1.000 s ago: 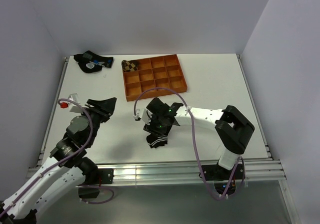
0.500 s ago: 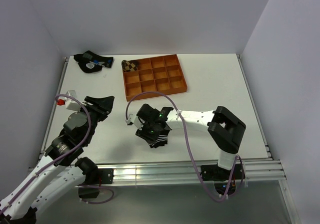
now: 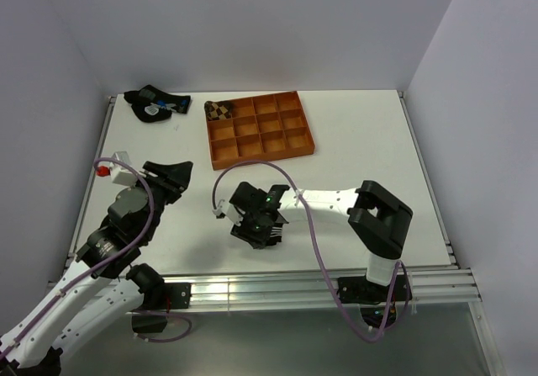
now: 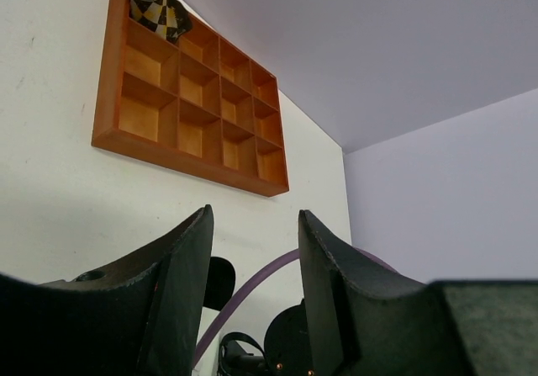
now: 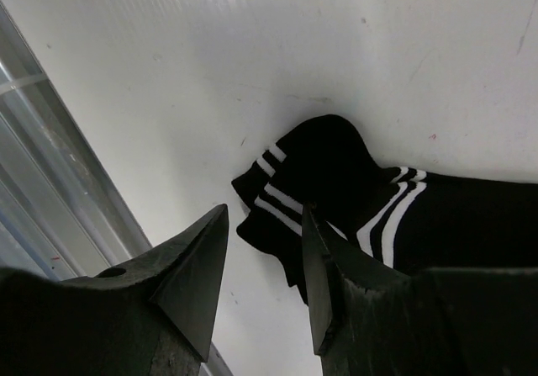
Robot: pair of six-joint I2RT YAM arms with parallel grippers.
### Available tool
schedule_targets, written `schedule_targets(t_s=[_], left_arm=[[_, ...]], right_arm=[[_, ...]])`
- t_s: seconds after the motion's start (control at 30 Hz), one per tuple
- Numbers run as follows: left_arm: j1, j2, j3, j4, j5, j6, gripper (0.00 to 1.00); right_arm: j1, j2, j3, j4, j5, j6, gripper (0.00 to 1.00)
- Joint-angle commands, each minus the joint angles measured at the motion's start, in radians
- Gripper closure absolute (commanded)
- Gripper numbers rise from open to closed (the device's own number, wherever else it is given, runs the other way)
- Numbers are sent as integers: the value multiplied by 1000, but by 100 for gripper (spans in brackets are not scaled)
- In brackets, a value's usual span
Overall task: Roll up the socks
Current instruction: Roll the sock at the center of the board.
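Overhead, the right gripper hides most of the black sock. Its jaws stand narrowly apart, gripping nothing, with the sock's striped cuff just beyond the tips.

The left arm and right arm have white links, black joints, purple cables.

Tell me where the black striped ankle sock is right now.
The black ankle sock lies near the table's front edge, about centre in the top view, beneath the right gripper.
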Motion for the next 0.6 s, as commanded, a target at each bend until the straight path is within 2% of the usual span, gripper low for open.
schedule_targets(t_s=[0.0, 0.3, 0.57], left_arm=[[-5, 5, 20, 1, -7, 0, 50], [-5, 19, 9, 13, -4, 0, 50], [-5, 27, -5, 30, 11, -6, 50]], right_arm=[[9, -17, -19, -16, 16, -5, 52], [9, 20, -41, 36, 10, -37, 49], [7, 58, -23, 16, 27, -76, 46]])
